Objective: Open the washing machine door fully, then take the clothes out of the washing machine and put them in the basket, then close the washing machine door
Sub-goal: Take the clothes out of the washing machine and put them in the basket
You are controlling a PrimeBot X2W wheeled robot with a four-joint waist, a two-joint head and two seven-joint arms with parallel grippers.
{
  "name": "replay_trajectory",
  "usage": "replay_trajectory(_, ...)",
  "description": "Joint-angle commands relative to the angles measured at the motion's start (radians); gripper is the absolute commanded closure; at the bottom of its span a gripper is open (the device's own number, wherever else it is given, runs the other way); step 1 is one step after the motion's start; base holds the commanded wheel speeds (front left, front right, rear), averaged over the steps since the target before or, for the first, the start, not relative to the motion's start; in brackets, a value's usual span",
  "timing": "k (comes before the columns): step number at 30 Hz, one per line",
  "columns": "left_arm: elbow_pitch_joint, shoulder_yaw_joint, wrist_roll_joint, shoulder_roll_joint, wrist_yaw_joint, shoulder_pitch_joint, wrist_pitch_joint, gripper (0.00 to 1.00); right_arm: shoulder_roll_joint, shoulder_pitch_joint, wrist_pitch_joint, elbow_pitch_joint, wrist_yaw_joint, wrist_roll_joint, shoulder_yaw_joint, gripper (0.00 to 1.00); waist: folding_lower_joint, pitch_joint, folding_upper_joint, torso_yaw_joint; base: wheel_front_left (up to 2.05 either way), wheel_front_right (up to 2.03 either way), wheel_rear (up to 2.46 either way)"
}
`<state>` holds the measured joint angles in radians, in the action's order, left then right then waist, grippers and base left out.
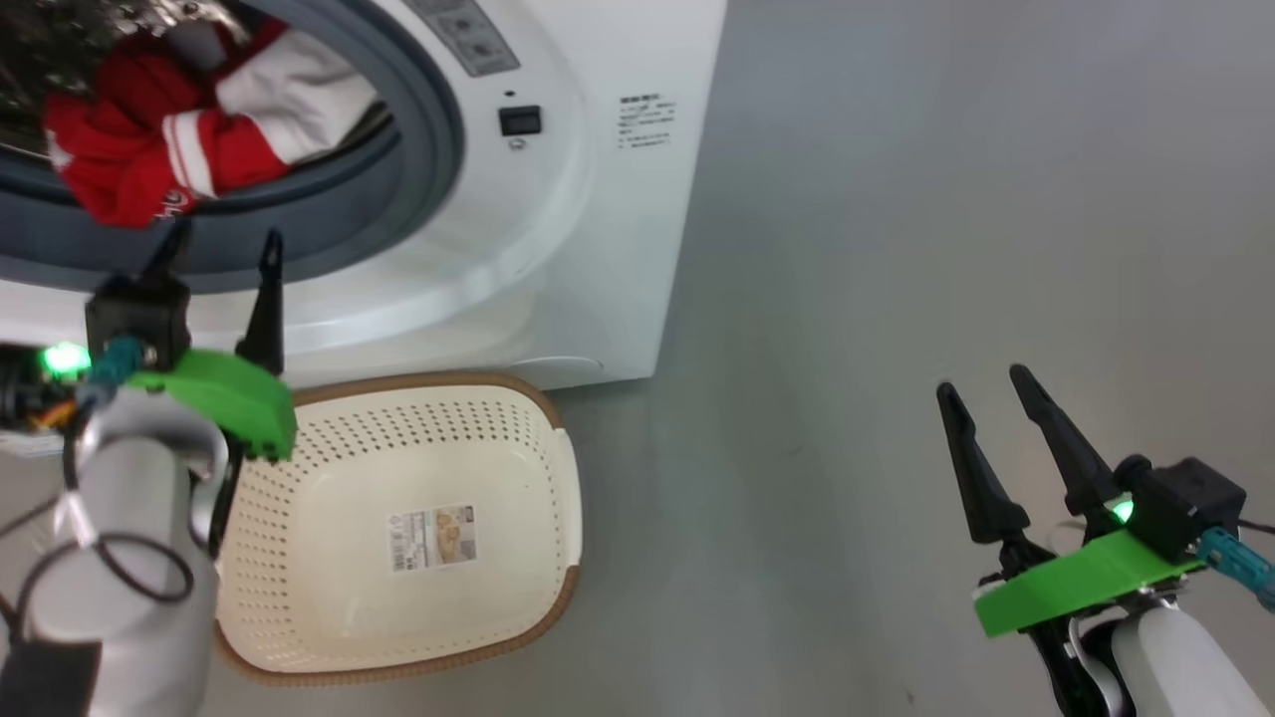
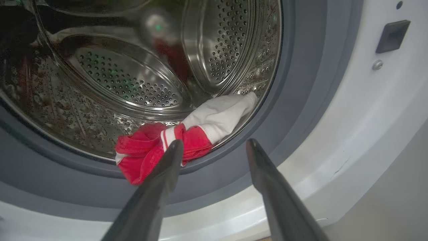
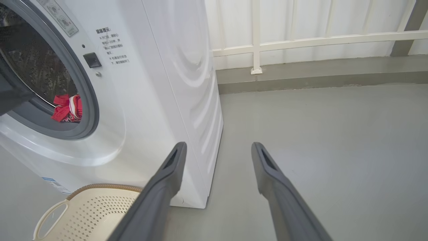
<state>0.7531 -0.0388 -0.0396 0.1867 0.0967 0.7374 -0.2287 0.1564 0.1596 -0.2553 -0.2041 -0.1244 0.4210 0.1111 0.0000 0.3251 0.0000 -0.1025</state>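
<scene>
Fingers (image 1: pixel 267 299) of the left gripper (image 1: pixel 225 241) stand apart, empty, before the clothes (image 1: pixel 149 149) at the drum lip of the washing machine (image 1: pixel 598 219). The right gripper (image 1: pixel 981 380) is likewise spread, and the basket (image 1: pixel 428 379) sits on the floor (image 1: pixel 896 199) before the machine.

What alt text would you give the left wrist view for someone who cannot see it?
The open left pincer aims at the red and white clothes lying on the front lip of the washing machine drum, spilling onto the grey seal. Nothing is held.
</scene>
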Motion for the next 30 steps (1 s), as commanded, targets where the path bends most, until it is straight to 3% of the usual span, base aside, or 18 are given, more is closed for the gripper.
replay_trajectory(1, 0.013, 0.017, 0.017, 0.053, -0.005, 0.050, 0.006, 0.00, 0.008, 0.027, -0.006, 0.024, -0.006, 0.005, 0.024, 0.00, 0.0000, 0.042, 0.0000, -0.040, 0.00, 0.00, 0.00)
replay_trajectory(16, 0.356, -0.077, 0.106, 0.162, -0.015, 0.367, 0.029, 0.00, -0.020, 0.087, -0.006, 0.030, -0.006, 0.011, 0.063, 0.00, 0.0000, 0.148, 0.0000, -0.119, 0.00, 0.00, 0.00)
replay_trajectory(30, 0.476, -0.140, 0.149, 0.224, -0.034, 0.510, 0.024, 0.00, -0.034, 0.130, -0.006, 0.044, -0.006, 0.015, 0.092, 0.00, 0.0000, 0.236, 0.0000, -0.157, 0.00, 0.00, 0.00)
